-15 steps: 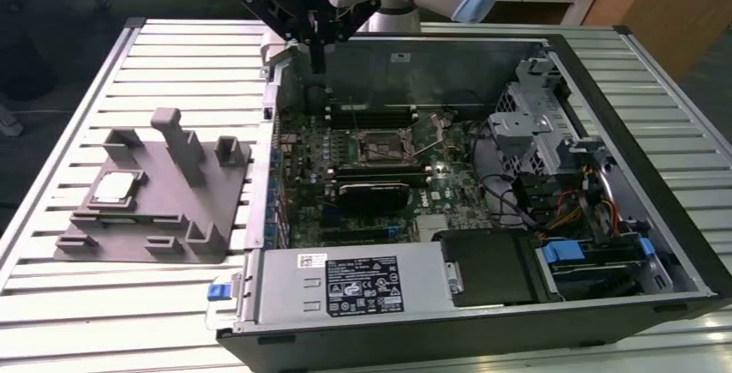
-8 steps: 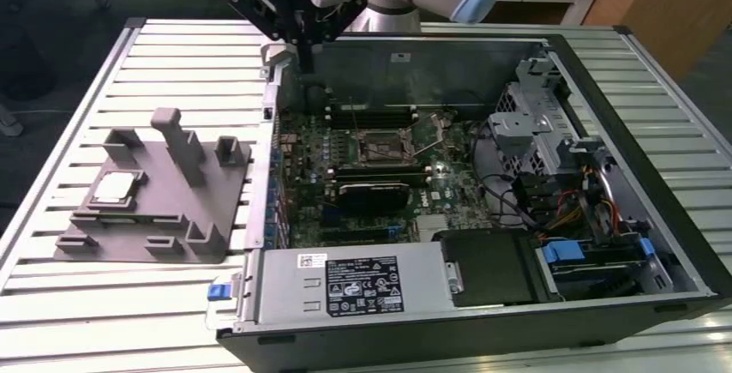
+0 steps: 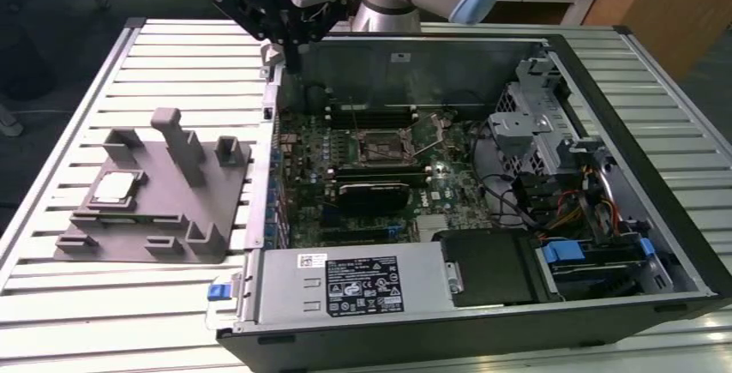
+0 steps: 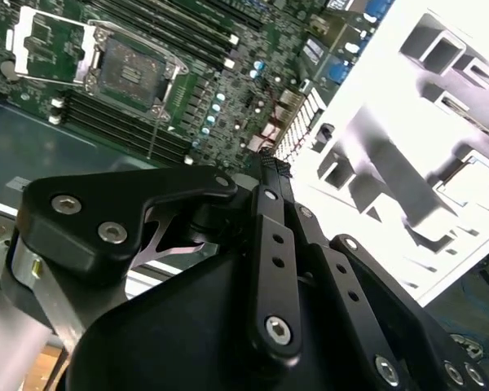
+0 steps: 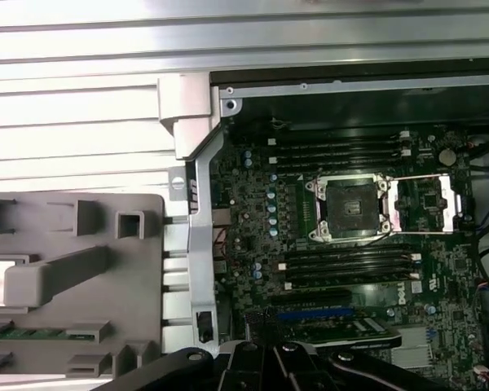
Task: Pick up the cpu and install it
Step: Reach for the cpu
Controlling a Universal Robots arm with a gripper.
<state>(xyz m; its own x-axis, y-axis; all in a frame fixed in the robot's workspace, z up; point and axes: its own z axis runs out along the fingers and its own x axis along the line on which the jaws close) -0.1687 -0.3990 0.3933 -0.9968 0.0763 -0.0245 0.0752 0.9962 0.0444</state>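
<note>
Arm: enters at upper centre of the exterior view; gripper (image 3: 293, 56) points down over computer case (image 3: 458, 69) edge, fingers together, holding nothing. Cpu (image 3: 115, 186): silvery-white square, flat on grey fixture (image 3: 171, 219), left.

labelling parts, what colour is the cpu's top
The cpu top is silvery white, set against the grey fixture; it shows best in the exterior view.

From my station I see an open computer case (image 3: 458, 69) lying on a slatted metal table (image 3: 171, 56). Its green motherboard (image 3: 303, 137) faces up. On it a silvery-framed socket (image 3: 381, 144) sits between rows of memory slots (image 3: 372, 116), with a black heatsink block (image 3: 372, 191) near it. A labelled power supply (image 3: 343, 283) sits along the case's near edge. A grey fixture (image 3: 171, 210) rests just beside the case, on the exterior view's left.
</note>
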